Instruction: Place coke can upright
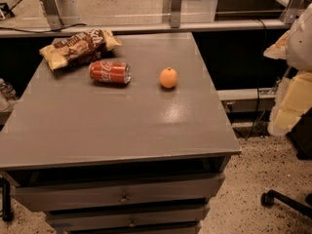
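The coke can (110,72) lay sideways on the surface (122,130). The gripper (292,99), maybe, hung far right. Spread or pinched, I couldn't tell.

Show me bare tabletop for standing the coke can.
Front half of the table, toward the drawers, is bare; also right of the orange. Back left is crowded: snack bag, coke can lying beside it. The gripper is not in view.

Red coke can (110,72), orange fruit (168,77), grey table (122,126)

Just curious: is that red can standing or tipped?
Tipped: the coke can lies on its side on the table; gripper not in view.
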